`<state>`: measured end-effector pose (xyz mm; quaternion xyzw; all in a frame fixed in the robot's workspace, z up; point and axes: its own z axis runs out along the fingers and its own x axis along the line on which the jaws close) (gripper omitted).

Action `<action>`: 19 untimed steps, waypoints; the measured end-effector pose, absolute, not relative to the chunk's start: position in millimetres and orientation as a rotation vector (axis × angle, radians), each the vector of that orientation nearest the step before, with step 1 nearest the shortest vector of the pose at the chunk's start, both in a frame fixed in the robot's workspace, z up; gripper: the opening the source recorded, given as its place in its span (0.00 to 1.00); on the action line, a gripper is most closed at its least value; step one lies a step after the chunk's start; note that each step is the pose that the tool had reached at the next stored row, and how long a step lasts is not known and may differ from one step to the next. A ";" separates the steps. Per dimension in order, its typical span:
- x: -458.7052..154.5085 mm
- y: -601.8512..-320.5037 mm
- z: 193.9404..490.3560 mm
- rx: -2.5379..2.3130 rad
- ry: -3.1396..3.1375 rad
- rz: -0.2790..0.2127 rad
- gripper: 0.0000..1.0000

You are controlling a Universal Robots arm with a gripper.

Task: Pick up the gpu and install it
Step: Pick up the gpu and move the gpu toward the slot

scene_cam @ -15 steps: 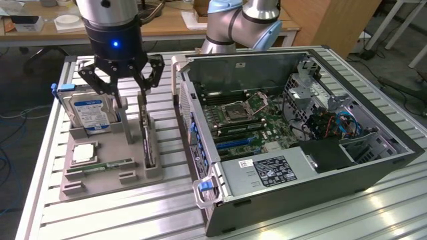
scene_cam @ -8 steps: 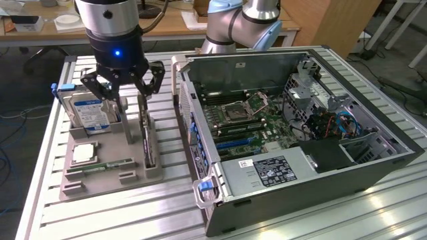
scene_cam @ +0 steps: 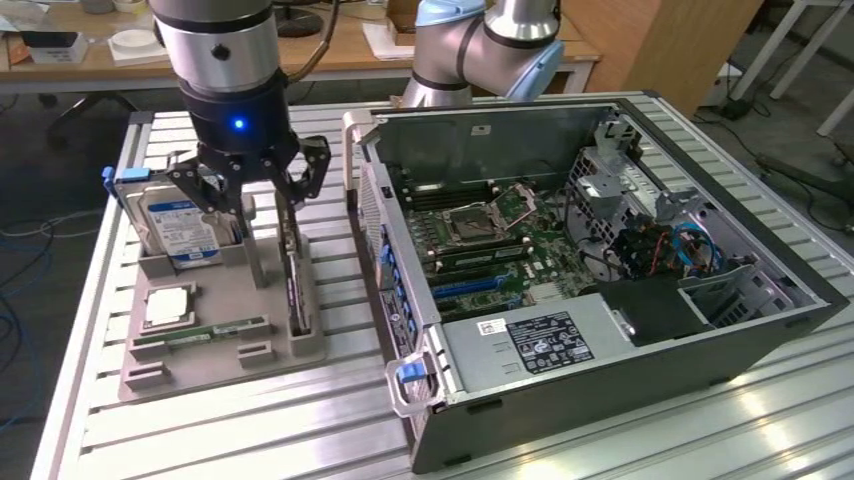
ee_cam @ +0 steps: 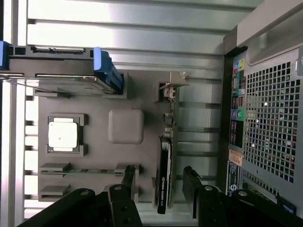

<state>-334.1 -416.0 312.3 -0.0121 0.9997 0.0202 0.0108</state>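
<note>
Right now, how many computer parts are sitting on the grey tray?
4: the hard drive standing at the far end, the processor chip lying before it, the green memory stick nearer the camera, the gpu on edge, on the tray beside the computer case. None looks hidden.

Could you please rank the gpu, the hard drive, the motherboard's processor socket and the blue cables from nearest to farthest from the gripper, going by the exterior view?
1. gpu, upright in the tray beneath the gripper.
2. hard drive, just to the exterior view's left.
3. processor socket, inside the case.
4. blue cables, across the case, exterior view's right.
</note>
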 end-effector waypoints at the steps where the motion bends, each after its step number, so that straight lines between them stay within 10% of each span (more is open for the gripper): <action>1: -334.0 -416.4 310.5 -0.038 3.119 0.063 0.53; 19: -325.5 -421.4 284.0 -0.038 3.116 0.063 0.53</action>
